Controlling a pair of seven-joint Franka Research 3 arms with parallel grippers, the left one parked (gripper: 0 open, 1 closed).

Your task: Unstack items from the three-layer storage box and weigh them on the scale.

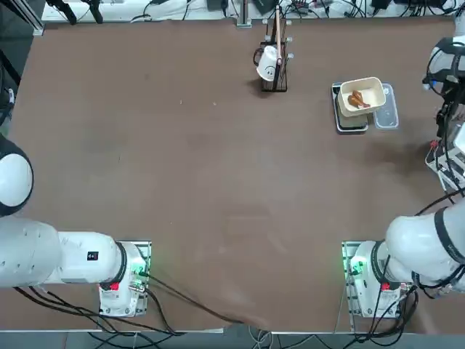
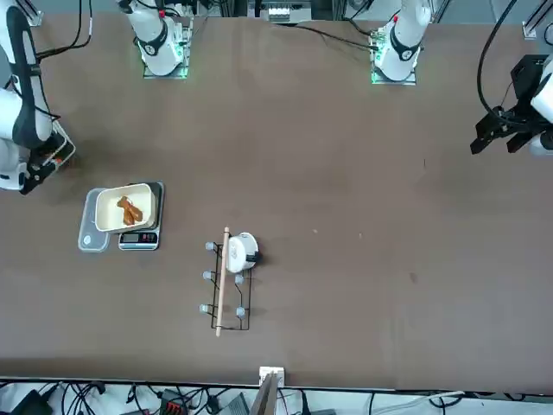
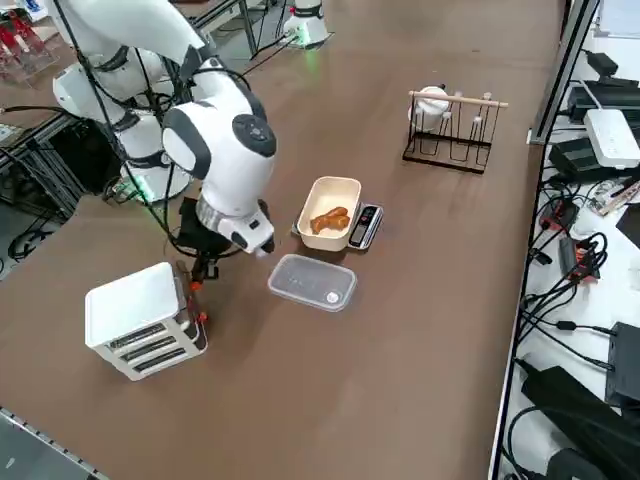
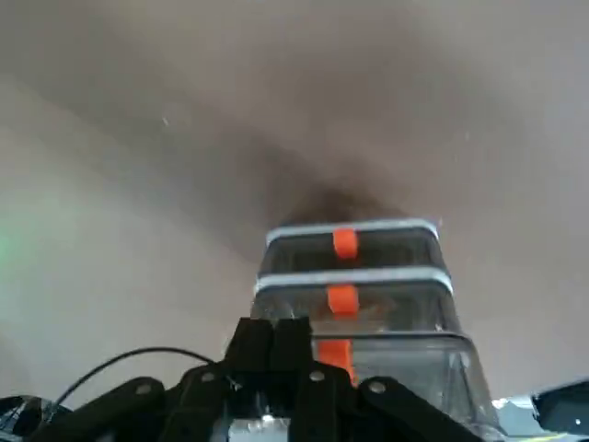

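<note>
Three-layer storage box [image 3: 140, 320] sits just beside the right hand [image 3: 205, 262]; its fingers are shut.

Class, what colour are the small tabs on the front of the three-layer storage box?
Orange-red tabs, clearest in the right wrist view.

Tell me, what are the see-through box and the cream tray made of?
The see-through box looks like thin clear plastic: the brown table shows through it and its rim shines a little. The cream tray on the scale looks like smooth matte plastic, though it could be ceramic. The right gripper hangs low beside the white storage box.
</note>
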